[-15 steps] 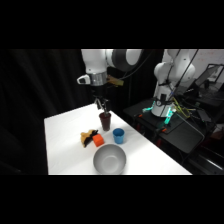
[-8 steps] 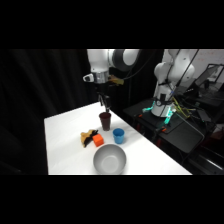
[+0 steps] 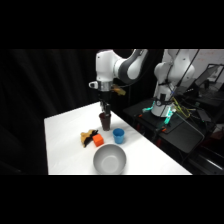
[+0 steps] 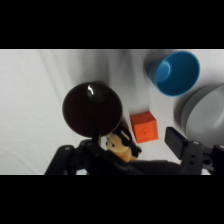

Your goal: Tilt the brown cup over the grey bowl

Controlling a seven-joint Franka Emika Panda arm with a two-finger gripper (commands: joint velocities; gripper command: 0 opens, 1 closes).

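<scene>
Brown cup (image 3: 105,120): stands upright on the white bench (image 3: 65,140), towards its far side; in the wrist view (image 4: 92,109) we look straight down its dark mouth.
Grey bowl (image 3: 109,159): at the near edge of the bench, apart from the cup; only its rim shows at the right of the wrist view (image 4: 200,117).
Neighbours: a small blue cup (image 3: 118,135) sits between cup and bowl, off to one side; an orange block (image 3: 98,141) and a yellow-and-black toy (image 3: 89,135) lie beside the bowl's far rim.
Gripper (image 3: 104,109): comes down from above, right at the cup's rim.
Fingers: both dark fingers show, at the wrist view's lower left and lower right; they are open, not clamped on the cup.
Handling, our judgement: a rigid, light, smooth tumbler, likely slippery; the taper means a pinch low on the wall could slide upward.
Where to hold: across the wall just under the rim, squarely, so the cup does not twist when tipped.
Risk: the blue cup is near the path to the bowl.
</scene>
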